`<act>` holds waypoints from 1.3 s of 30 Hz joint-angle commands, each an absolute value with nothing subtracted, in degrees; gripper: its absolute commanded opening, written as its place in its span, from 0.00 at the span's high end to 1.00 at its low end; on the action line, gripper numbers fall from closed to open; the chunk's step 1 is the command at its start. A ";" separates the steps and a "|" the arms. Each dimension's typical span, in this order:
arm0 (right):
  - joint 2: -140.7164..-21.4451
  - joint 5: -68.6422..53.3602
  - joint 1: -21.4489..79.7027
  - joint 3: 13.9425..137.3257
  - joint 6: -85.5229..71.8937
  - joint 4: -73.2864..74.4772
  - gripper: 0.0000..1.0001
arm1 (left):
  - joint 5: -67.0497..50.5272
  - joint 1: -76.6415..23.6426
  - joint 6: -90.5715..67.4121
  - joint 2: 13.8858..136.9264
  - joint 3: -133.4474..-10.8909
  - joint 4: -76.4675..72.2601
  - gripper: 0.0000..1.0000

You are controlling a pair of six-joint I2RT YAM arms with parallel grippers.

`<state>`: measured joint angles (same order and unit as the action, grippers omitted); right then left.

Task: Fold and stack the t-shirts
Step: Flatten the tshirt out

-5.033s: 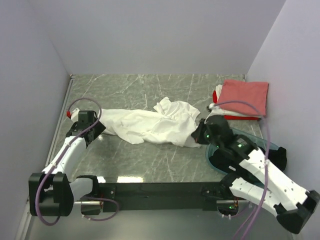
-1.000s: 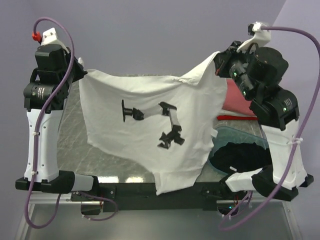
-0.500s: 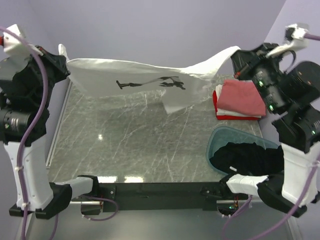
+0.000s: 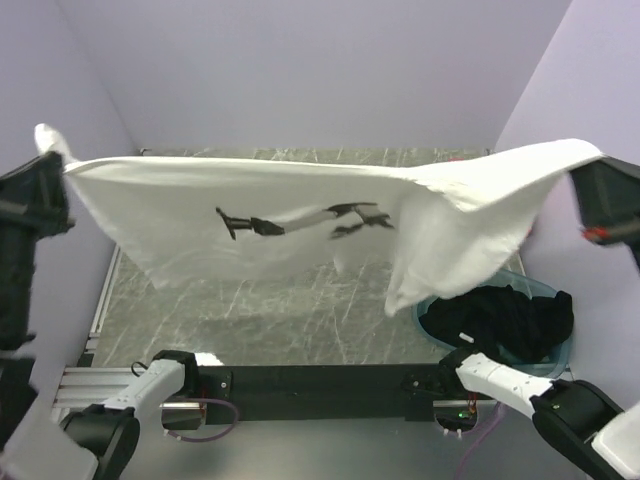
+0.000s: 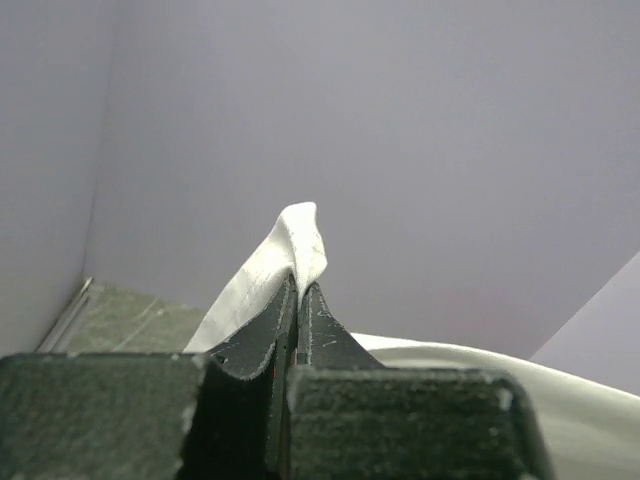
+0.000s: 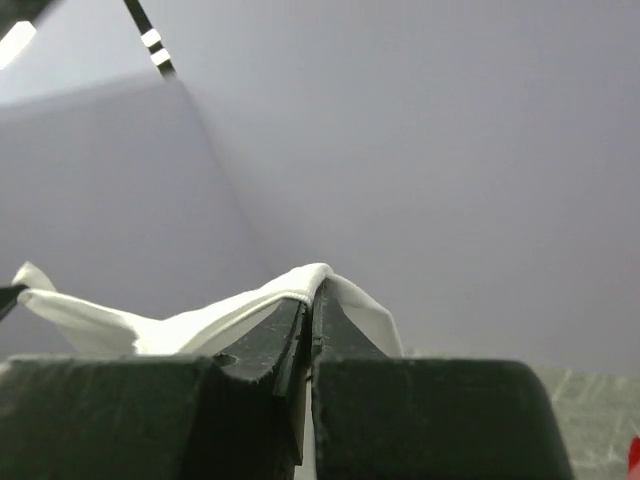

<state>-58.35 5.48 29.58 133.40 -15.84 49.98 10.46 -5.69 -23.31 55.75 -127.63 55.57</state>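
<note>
A large white t-shirt [image 4: 300, 185] with a dark graphic [image 4: 300, 220] is stretched out almost flat in the air, high above the table. My left gripper [image 4: 52, 165] is shut on its left corner, and cloth pokes up between the pinched jaws in the left wrist view [image 5: 300, 285]. The right gripper [image 4: 592, 170] is shut on the right corner, where a hem folds over the closed tips [image 6: 311, 292]. One loose end of the shirt hangs down at the right [image 4: 420, 280]. A black t-shirt [image 4: 510, 318] lies crumpled in the tub. Any other t-shirts are hidden behind the spread cloth.
A translucent teal tub [image 4: 428, 312] stands at the table's near right. The grey marble table [image 4: 250, 320] shows below the raised shirt. Lilac walls close in the left, back and right sides. The arms' black base rail [image 4: 320, 380] runs along the near edge.
Both arms have lifted and moved apart, pulling the white shirt wider and flatter. It now covers the back right corner, where the pink and red stack showed before.
</note>
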 commanded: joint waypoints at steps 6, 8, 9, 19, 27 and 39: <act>-54.84 10.37 29.27 137.73 -15.74 46.85 1.00 | 14.68 -5.71 -22.85 52.74 -131.76 53.26 0.99; -55.19 10.81 29.18 135.72 -15.64 46.50 1.00 | 14.33 -5.80 -23.55 51.95 -127.63 52.04 0.99; -55.28 10.81 29.18 134.49 -15.56 46.23 1.00 | 14.41 -5.80 -23.90 51.68 -123.70 51.60 0.99; -57.38 17.75 29.00 91.72 -14.15 31.92 1.00 | 20.56 -5.80 -31.28 55.71 -83.62 43.78 0.99; -92.41 12.92 20.32 94.80 -16.61 24.96 1.00 | 28.92 -0.97 -36.83 88.53 -77.67 34.82 0.80; -120.00 1.24 14.94 119.50 -18.72 27.67 0.19 | 23.83 2.20 -35.51 101.61 -91.07 29.37 0.01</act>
<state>-135.48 3.49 15.38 130.87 -18.00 38.61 24.23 2.57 -36.38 108.36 -92.49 34.33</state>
